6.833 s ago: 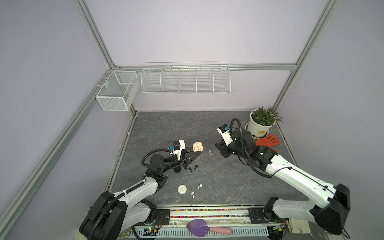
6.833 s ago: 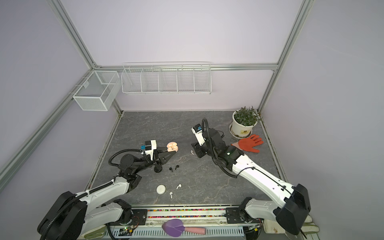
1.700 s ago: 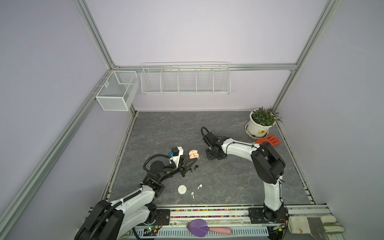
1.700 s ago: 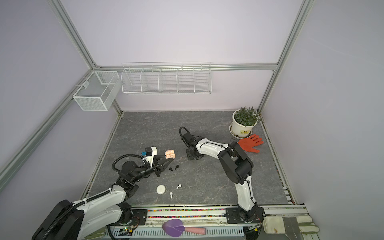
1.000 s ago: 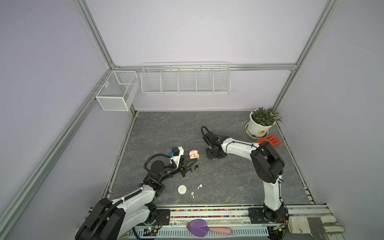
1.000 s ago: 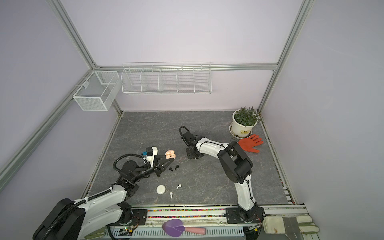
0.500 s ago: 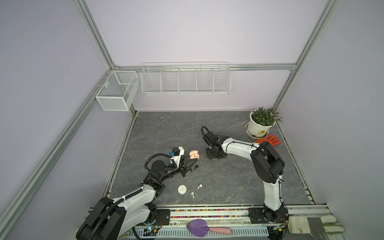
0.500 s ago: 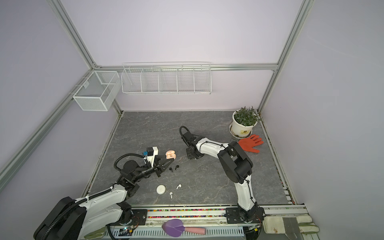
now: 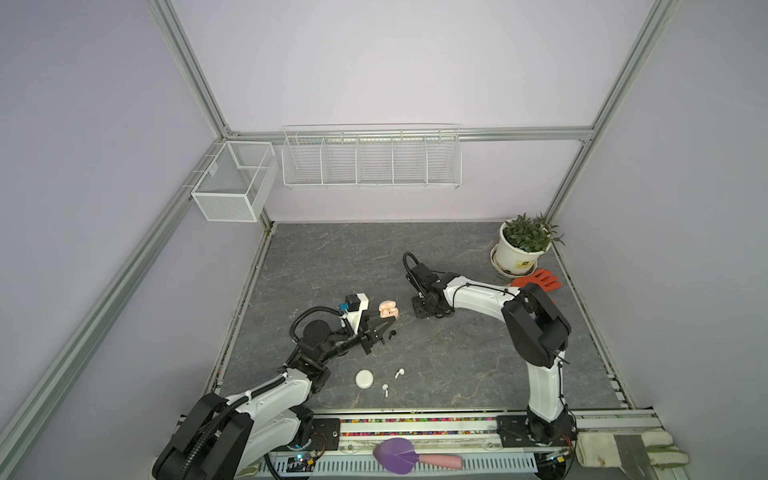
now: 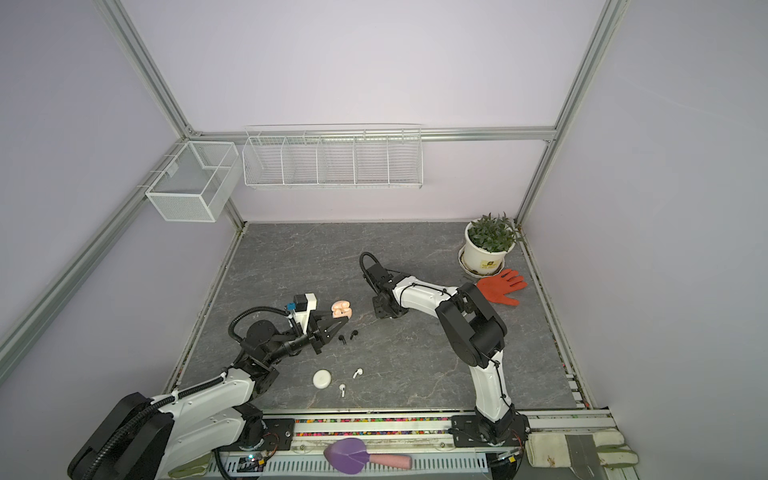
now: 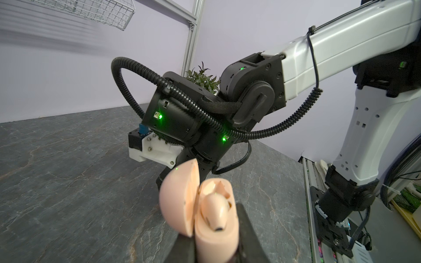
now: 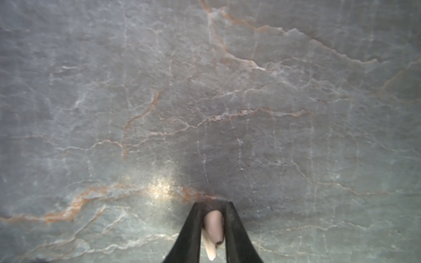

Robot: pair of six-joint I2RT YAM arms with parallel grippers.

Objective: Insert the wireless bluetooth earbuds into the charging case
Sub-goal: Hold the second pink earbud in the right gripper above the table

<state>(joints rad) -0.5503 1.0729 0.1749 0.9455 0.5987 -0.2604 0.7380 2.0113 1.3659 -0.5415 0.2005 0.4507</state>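
In the air above the dark marbled desk, the left hand is pressed together on the lower body of the pink charging case, near the middle of the desk in both top views. The left wrist view shows the case's lid hinged open and one pale pink earbud seated in a slot. The right hand points steeply down just to the right of the case, apart from it. In the right wrist view its two black fingers sit narrowly apart, pinching a second pale pink earbud between them, with the fingertips at or just above the desk surface. Two black earbuds lie loose on the desk just in front of the left hand. Nearer the front edge, two white earbuds lie beside a closed white round case. A potted plant stands in the far right corner with an orange glove lying next to it.
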